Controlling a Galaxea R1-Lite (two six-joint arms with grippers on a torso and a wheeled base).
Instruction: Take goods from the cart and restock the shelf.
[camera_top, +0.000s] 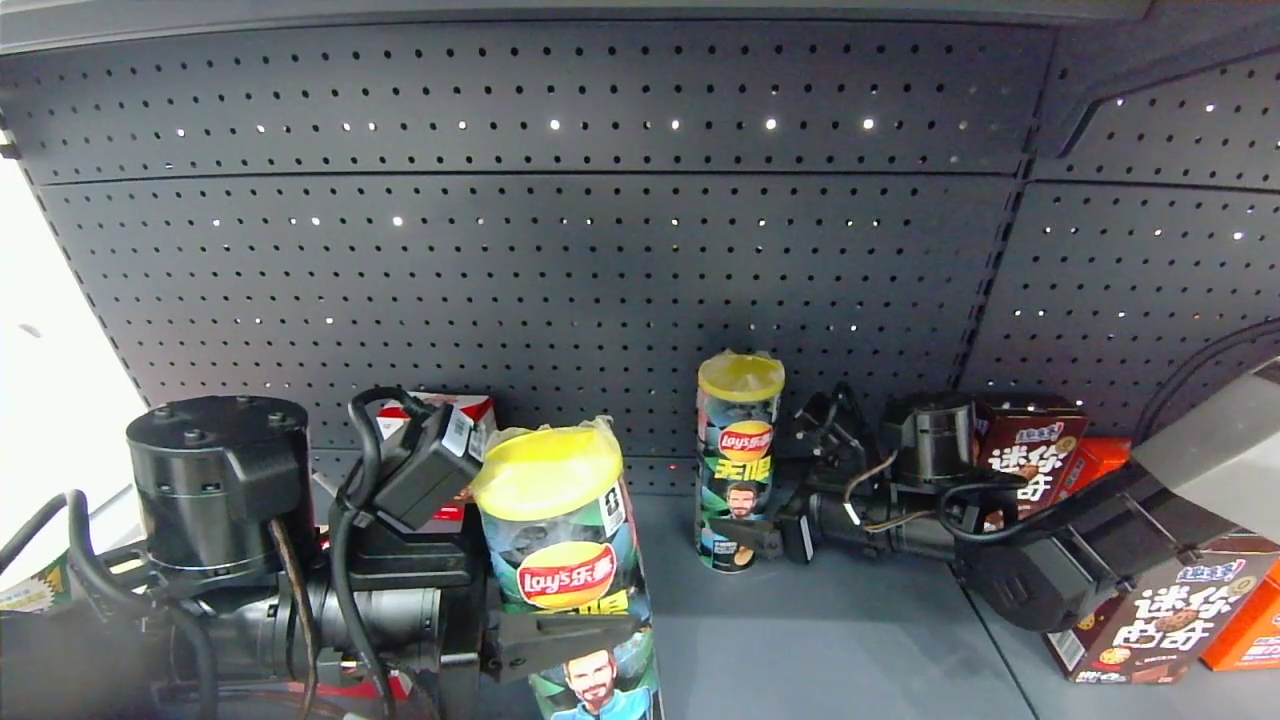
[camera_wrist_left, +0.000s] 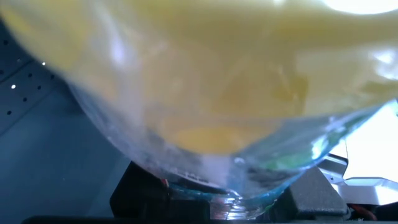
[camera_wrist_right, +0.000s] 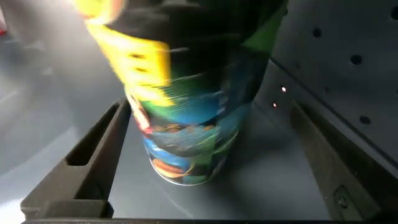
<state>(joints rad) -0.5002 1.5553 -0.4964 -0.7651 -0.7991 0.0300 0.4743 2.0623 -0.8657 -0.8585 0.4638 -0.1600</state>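
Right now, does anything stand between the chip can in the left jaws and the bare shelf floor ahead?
Nothing visible does. The held chip can faces bare shelf floor; the standing chip can is farther back, to its right.

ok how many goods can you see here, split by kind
tall chip can with yellow plastic lid: 2
brown cardboard box: 2
orange cardboard box: 2
red and white cardboard box: 1
total: 7
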